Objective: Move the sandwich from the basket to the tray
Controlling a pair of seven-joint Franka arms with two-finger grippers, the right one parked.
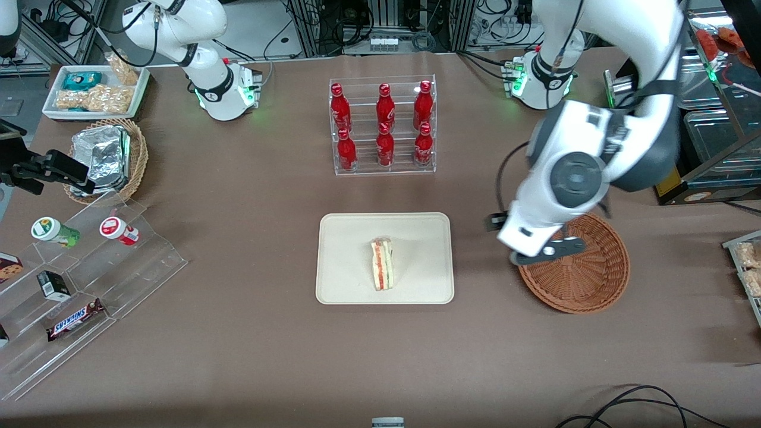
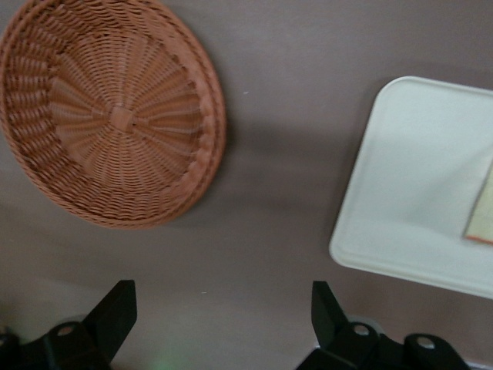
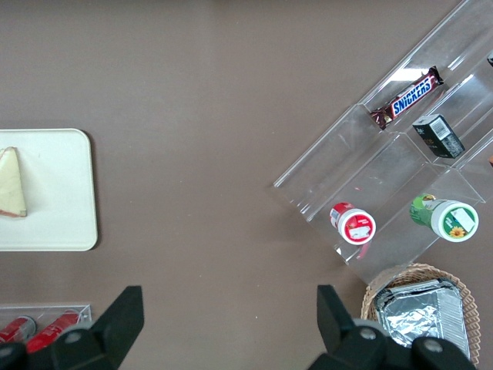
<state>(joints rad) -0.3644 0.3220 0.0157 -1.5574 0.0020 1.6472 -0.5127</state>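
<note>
Front view: the sandwich (image 1: pixel 381 264) lies on the tray (image 1: pixel 339 279), just off centre toward 6 o'clock, so delivery looks complete. The basket (image 1: pixel 588 279) holds nothing. The gripper (image 1: pixel 542 252) hovers over the basket's 9 o'clock rim, apparently clear of the load.

Left wrist view: fingers (image 2: pixel 115 312) spread wide, gripping nothing; basket (image 2: pixel 112 116) bare, tray (image 2: pixel 416 193) alongside.

Right wrist view: sandwich (image 3: pixel 11 183) resting on tray (image 3: pixel 62 193).

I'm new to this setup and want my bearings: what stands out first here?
The sandwich lies on the cream tray at the table's middle. The red-brown basket beside it holds nothing, and the gripper hangs open above the table between them. Red bottles stand in a clear rack farther from the camera.
</note>
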